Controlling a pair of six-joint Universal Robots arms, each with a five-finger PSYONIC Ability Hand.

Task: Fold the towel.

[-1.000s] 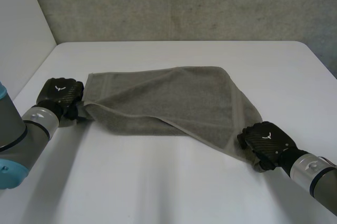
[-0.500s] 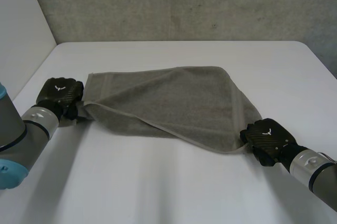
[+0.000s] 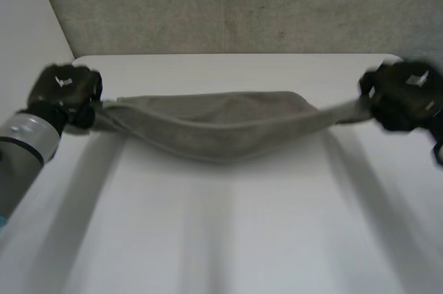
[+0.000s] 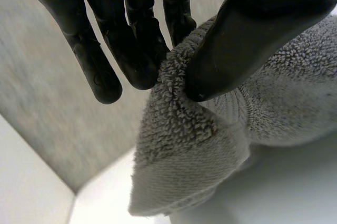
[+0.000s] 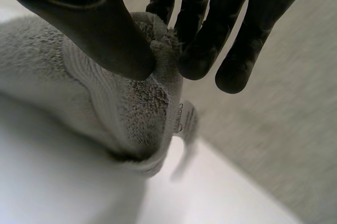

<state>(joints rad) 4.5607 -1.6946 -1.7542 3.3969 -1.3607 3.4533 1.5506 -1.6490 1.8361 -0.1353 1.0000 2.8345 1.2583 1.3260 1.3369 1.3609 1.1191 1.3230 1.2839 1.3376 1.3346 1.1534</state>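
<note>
- Grey towel (image 3: 208,128) hangs between both hands over the white desk (image 3: 221,239), middle sagging.
- Left hand (image 3: 64,90) and right hand (image 3: 405,95) each pinch an end, thumb against fingers.
- Likely soft, limp, light; best gripped at the corners.

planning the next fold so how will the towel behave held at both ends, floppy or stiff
Likely floppy: the towel sags in a curve between the left hand and the right hand. Probably not slippery: its looped pile bunches under each pinch. Seemingly light, since fingertip pinches alone hold it.
</note>
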